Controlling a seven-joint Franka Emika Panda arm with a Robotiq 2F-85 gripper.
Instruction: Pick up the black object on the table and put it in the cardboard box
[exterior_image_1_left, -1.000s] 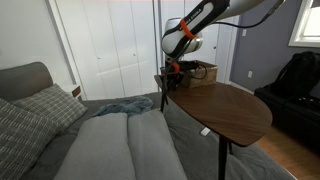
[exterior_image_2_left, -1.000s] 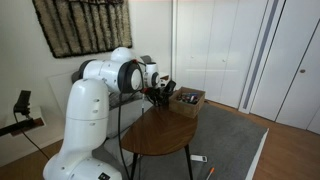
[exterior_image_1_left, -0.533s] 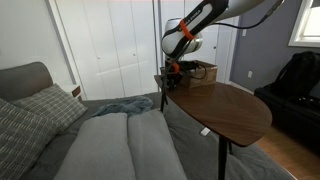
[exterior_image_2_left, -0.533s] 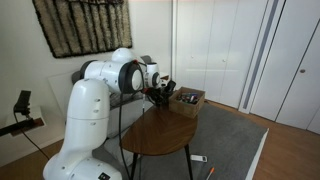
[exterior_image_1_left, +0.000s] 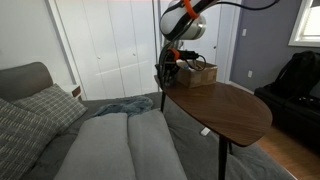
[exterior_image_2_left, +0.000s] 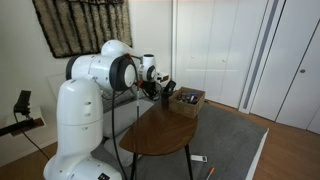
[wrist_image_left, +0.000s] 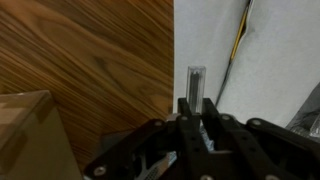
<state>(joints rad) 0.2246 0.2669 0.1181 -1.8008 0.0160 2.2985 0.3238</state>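
Gripper (exterior_image_1_left: 171, 66) is seen hanging over the far left edge of the table (exterior_image_1_left: 225, 110), with the box (exterior_image_1_left: 198, 73) just to its right on the same far end. A dark shape is noted directly under the fingers at the table edge. It is taken to be the black object (exterior_image_1_left: 167, 75), but it is too small to be told apart from the fingers. In an exterior view the gripper (exterior_image_2_left: 163, 90) is found just beside the box (exterior_image_2_left: 188, 99), over the far end of the table (exterior_image_2_left: 165, 130).

In the wrist view the gripper (wrist_image_left: 193, 115) is pointed at the table's edge, with wood grain (wrist_image_left: 90, 70) to the left and a box corner (wrist_image_left: 25, 135) at lower left. The jaws are seen drawn near together with a slim grey upright piece between them. Something appears to be clamped. Grey cushions (wrist_image_left: 237, 45) are seen beyond the edge, to the right.
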